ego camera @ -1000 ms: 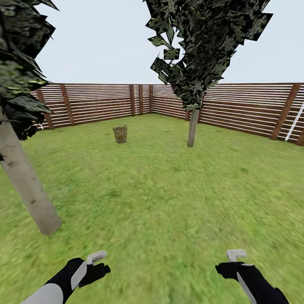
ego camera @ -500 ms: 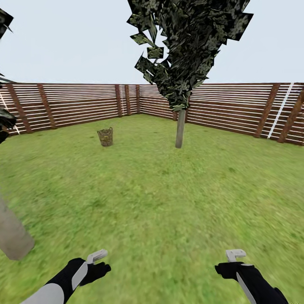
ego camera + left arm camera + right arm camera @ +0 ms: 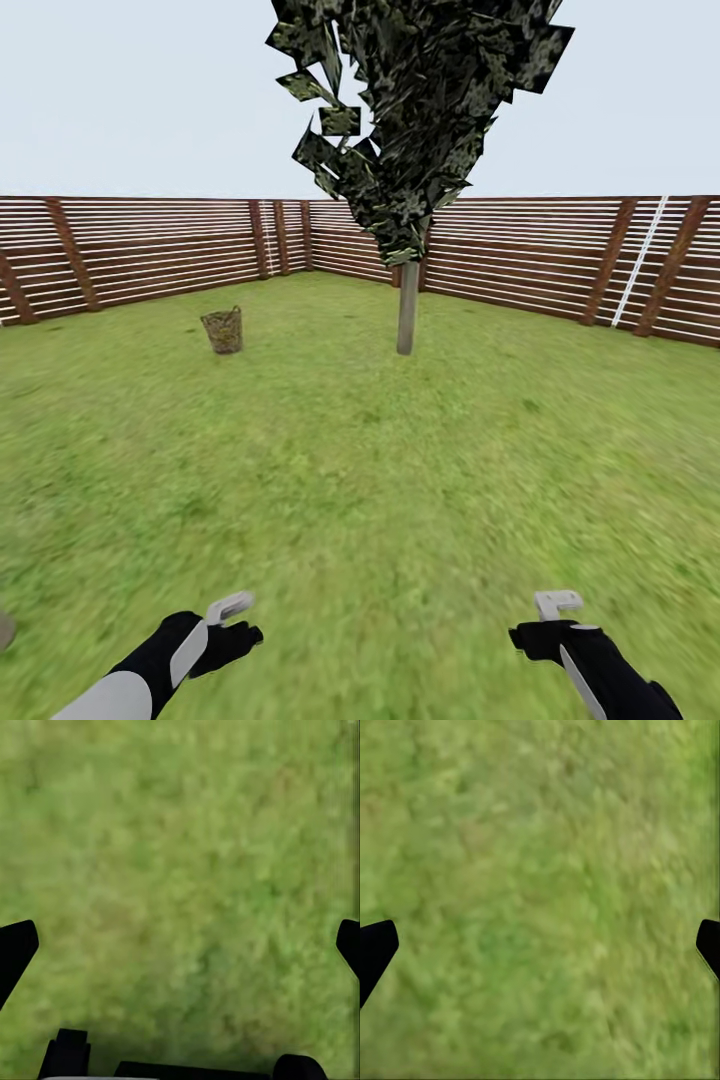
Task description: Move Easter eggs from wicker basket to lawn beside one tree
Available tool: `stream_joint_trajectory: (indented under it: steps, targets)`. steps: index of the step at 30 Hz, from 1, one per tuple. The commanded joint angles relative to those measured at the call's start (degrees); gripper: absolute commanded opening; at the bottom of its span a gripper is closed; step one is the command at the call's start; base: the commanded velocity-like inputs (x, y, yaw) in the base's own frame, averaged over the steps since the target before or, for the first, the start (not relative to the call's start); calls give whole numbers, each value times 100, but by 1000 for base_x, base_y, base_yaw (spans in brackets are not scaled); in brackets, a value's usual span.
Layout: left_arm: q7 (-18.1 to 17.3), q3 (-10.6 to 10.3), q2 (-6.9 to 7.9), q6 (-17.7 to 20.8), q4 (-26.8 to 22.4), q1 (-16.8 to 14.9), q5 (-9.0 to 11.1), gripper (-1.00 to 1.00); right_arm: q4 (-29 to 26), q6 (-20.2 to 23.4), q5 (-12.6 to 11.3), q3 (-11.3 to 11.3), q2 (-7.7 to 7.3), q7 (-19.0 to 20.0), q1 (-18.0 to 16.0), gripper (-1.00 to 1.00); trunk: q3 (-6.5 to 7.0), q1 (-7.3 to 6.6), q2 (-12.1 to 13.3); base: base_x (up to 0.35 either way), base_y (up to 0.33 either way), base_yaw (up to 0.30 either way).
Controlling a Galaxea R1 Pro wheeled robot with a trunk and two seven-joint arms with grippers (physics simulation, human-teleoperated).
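A wide lawn [image 3: 380, 470] of mottled green grass stretches away to a slatted wooden fence [image 3: 150, 250] that closes the garden on the far side, meeting in a corner behind the tree, under a pale sky.

Far off on the left, the wicker basket [image 3: 223, 330] stands upright on the grass; it is too small and distant to tell what lies inside, and no eggs can be made out. To its right, well apart from it, the tree [image 3: 407, 300] rises from the lawn, its grey-brown trunk topped by a dense, dark, blocky crown. Open grass lies between the robot and both of them.

Near the bottom, the left gripper [image 3: 232, 612] and the right gripper [image 3: 557, 604] hang low over the grass, well apart from each other. In each wrist view the dark fingers [image 3: 15, 949] [image 3: 375, 945] sit at opposite edges, spread wide with nothing but grass between them.
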Motion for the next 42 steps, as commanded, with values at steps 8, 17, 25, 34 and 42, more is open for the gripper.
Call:
stream_joint_trajectory:
  steps: [8,17,25,34,42]
  targets:
    - [-19,48,-3,38,-9,-2,-15,100,-9,28,18,-7,-1,29,-2,100,-6,3,-3,331,-137,0]
    - [-19,48,-3,38,-9,-2,-15,100,-9,28,18,-7,-1,29,-2,100,-6,3,-3,331,-137,0]
    - [-19,48,-3,38,-9,-2,-15,100,-9,28,18,-5,7,27,-2,100,-6,3,-3,331,-130,35]
    - [-21,48,6,38,-15,-2,-15,100,-9,28,51,2,24,27,-2,100,-6,3,-3,331,-89,275]
    - [-27,49,6,38,-17,-2,-15,100,-9,28,60,1,25,29,-2,100,-6,3,-3,333,-12,292]
